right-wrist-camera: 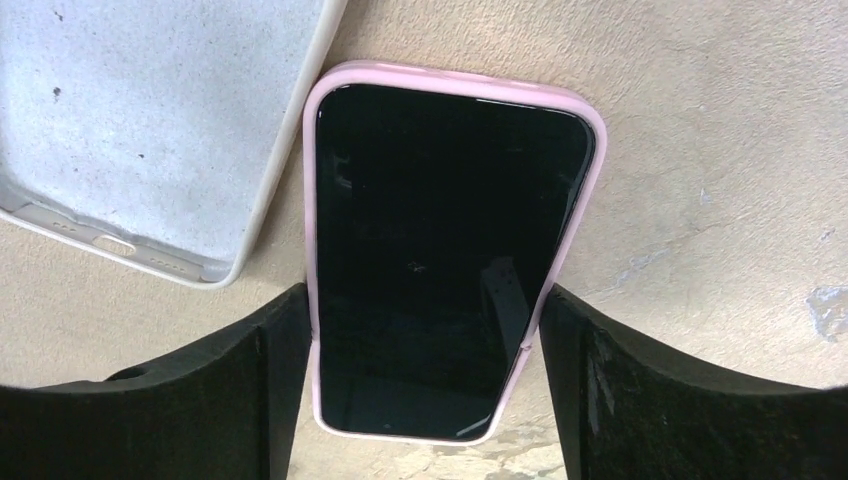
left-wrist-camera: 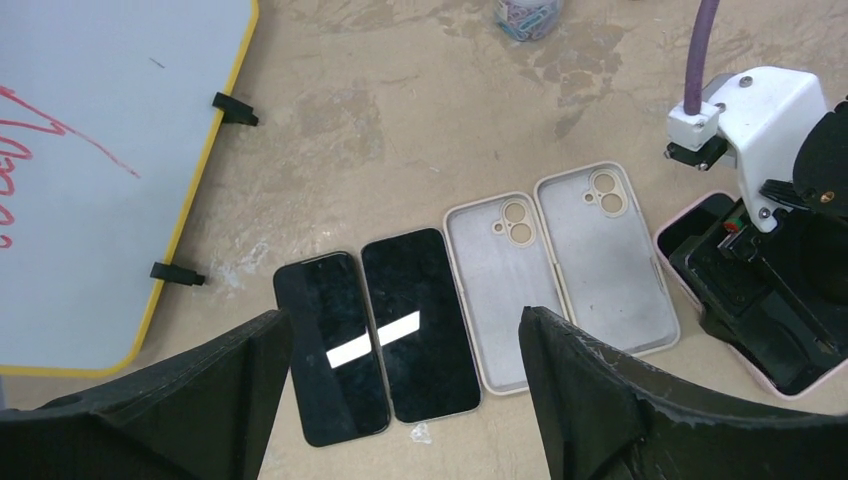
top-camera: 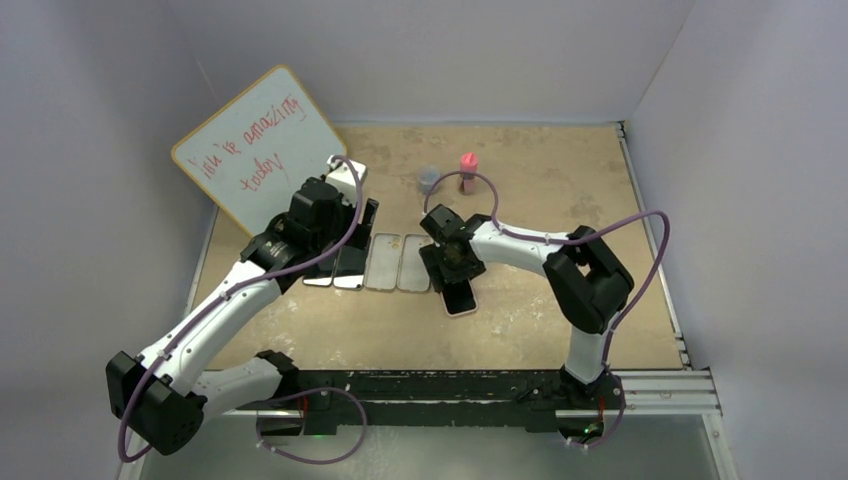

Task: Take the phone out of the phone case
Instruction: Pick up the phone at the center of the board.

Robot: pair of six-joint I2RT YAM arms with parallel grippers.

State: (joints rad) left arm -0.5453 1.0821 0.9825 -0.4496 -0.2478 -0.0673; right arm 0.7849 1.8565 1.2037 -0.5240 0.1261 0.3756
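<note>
I judge this the grasping step: the phone (right-wrist-camera: 445, 250) lies face up inside its pink case (right-wrist-camera: 592, 180) on the worktop (right-wrist-camera: 720, 150), right jaws straddling its sides, pinching or not I cannot tell, left jaws spread and empty, so next a rim corner needs peeling back

On the tan table (top-camera: 560, 200), two dark phones (top-camera: 335, 268) and two pale cases (top-camera: 398, 262) lie side by side in one row. The left gripper (top-camera: 358, 225) hangs over the row's left part. The right gripper (top-camera: 452, 270) sits low over a phone (top-camera: 461, 298) in a pink case (top-camera: 463, 313). A whiteboard (top-camera: 255, 150) leans at the back left. A grey cup (top-camera: 429, 180) and a pink-topped bottle (top-camera: 467, 172) stand behind.
</note>
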